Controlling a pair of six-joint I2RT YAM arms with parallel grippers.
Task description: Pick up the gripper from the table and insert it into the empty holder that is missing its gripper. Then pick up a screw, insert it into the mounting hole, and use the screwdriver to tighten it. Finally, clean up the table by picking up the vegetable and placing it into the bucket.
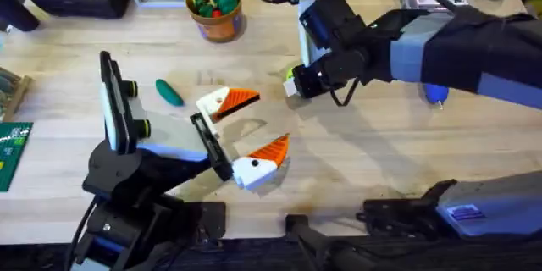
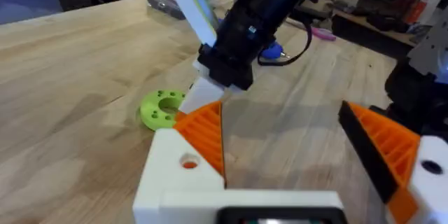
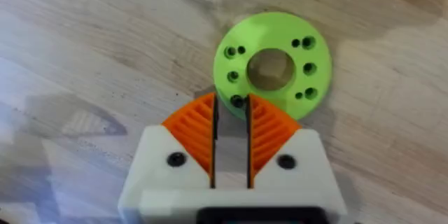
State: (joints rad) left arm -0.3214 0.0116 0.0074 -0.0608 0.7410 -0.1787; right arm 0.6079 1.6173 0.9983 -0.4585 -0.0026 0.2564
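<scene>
Since the right pincer (image 3: 231, 105) is parked right over the lime-green disc (image 3: 280, 31) with its orange pads squeezed down to a thin slot and nothing visible between them, my read is we're at the screw part of the job. It's probably lining up on one of the small dark holes in the disc's face. Honestly I can't tell whether those are screws or empty holes, the wrist view is too soft there.

If it is going for a screw, the next move needs a short straight drop with the pads centred on one hole, then a pinch and a clean lift.

The left pincer (image 1: 254, 123) sits near the middle of the table (image 1: 381, 148), spread wide open and holding nothing. It points toward the disc and is fairly close to the right arm, so the two could crowd each other.

Further out, the blue screwdriver (image 1: 434, 93) peeks out from under the right arm's sleeve, so that arm has to clear off before it's reachable. The dark green vegetable (image 1: 169, 92) lies on the table left of the open pincer, not yet touched. The bucket (image 1: 216, 8) stands at the far edge with green and orange toy pieces already in it, well apart from the vegetable.
</scene>
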